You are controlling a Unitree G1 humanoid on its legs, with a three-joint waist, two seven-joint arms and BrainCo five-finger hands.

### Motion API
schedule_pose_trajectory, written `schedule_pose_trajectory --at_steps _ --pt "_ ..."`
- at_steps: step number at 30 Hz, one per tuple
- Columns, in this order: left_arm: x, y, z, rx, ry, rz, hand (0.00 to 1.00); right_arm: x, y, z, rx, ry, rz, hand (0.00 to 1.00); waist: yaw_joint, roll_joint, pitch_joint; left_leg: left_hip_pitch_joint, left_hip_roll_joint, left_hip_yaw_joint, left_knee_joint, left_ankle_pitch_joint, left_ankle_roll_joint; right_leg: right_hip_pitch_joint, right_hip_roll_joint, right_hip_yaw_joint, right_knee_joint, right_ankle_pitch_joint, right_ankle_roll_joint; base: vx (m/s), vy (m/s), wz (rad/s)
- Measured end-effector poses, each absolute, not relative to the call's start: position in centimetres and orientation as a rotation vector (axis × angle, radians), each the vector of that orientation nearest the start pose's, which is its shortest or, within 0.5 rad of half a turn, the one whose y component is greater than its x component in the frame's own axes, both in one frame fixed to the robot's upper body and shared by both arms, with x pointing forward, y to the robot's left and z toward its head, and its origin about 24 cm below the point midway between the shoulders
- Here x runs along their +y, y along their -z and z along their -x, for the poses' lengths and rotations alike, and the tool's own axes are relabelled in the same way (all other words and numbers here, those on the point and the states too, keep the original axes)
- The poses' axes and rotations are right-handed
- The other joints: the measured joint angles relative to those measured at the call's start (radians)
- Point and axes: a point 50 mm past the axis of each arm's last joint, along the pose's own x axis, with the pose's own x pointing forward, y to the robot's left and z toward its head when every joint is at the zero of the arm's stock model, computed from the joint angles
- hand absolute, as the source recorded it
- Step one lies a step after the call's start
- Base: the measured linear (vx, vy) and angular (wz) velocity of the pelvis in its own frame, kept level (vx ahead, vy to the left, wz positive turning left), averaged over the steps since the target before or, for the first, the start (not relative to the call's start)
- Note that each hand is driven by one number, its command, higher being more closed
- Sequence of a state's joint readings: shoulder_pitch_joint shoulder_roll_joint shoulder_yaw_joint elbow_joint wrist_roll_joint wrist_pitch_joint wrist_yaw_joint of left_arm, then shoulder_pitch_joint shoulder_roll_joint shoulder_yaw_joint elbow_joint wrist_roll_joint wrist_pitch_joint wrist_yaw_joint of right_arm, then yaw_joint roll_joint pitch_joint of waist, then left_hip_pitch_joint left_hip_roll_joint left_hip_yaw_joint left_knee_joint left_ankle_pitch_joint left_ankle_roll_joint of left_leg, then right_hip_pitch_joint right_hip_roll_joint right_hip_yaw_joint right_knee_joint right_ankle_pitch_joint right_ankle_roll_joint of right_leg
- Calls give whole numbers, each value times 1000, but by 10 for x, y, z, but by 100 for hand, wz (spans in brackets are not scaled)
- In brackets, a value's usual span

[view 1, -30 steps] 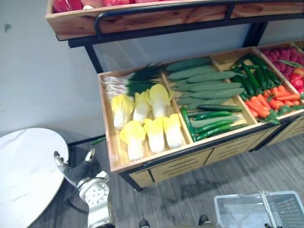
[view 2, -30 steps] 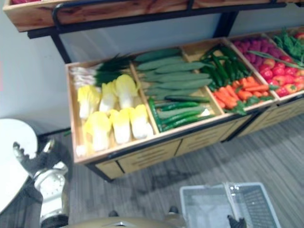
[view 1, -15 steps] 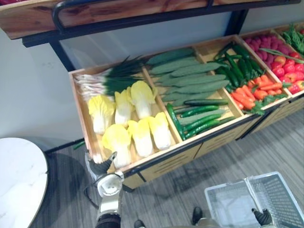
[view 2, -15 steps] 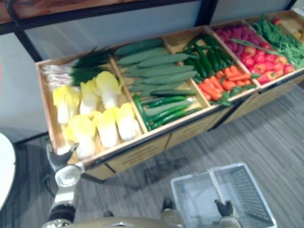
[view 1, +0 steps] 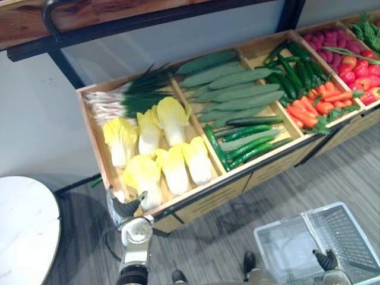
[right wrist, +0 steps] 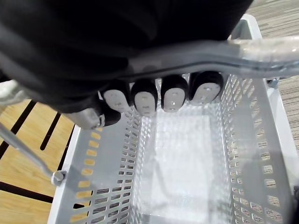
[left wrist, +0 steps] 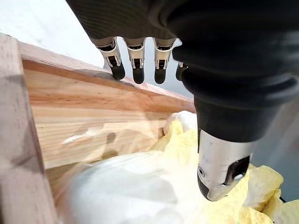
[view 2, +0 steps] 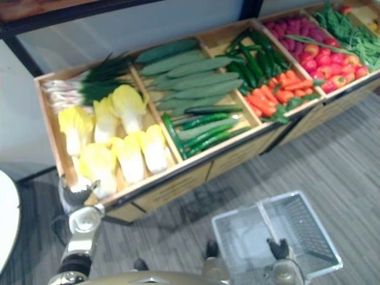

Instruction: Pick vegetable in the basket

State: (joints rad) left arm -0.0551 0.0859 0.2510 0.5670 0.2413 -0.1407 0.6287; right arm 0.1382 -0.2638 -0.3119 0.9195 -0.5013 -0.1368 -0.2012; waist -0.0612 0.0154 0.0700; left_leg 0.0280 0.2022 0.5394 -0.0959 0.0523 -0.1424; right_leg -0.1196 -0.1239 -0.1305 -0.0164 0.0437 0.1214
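Observation:
Several pale yellow cabbages lie in the left compartment of a wooden crate [view 1: 178, 205]. The front-left cabbage [view 1: 142, 175] is closest to my left hand [view 1: 127, 208], which hovers at the crate's front-left corner. In the left wrist view its fingers [left wrist: 135, 60] are straight above the wooden wall [left wrist: 93, 116], and the thumb [left wrist: 219, 172] hangs over the cabbage [left wrist: 140, 186] with nothing held. At the lower right my right hand [view 2: 276, 248] is shut on the handle [right wrist: 224, 56] of an empty grey wire basket [view 2: 297, 219].
Green onions [view 1: 127, 98] lie behind the cabbages. Long cucumbers [view 1: 237, 92] fill the middle compartment, with carrots [view 1: 314, 107] and red vegetables [view 1: 356, 65] further right. A round white table [view 1: 24, 231] stands at the left. A wooden shelf [view 1: 35, 24] overhangs the crate.
The camera has shifted. My left hand has come down from beside the white table to the crate's front-left corner. The right hand and basket have come further into view.

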Motion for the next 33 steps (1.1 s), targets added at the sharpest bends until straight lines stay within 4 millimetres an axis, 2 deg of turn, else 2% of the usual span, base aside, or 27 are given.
schedule_pose_trajectory --at_steps 3,18,33 --pt "249 42 -217 301 -789 -387 0 -298 117 -107 891 314 666 100 -9 0 3 -8 -2 0 0 0 0 -9 -2 2 0 4 1 -11 -4 0" --pt "249 47 -216 323 -749 -443 0 -298 117 -110 884 323 669 100 -11 9 14 -10 -4 5 -3 0 0 -10 -2 8 -15 14 0 -1 -5 -1" --pt "250 46 -217 312 -779 -345 0 -294 118 -113 881 311 685 100 -11 11 17 -9 -6 27 -5 -4 -4 -18 -2 30 -25 25 1 -3 -12 -3"
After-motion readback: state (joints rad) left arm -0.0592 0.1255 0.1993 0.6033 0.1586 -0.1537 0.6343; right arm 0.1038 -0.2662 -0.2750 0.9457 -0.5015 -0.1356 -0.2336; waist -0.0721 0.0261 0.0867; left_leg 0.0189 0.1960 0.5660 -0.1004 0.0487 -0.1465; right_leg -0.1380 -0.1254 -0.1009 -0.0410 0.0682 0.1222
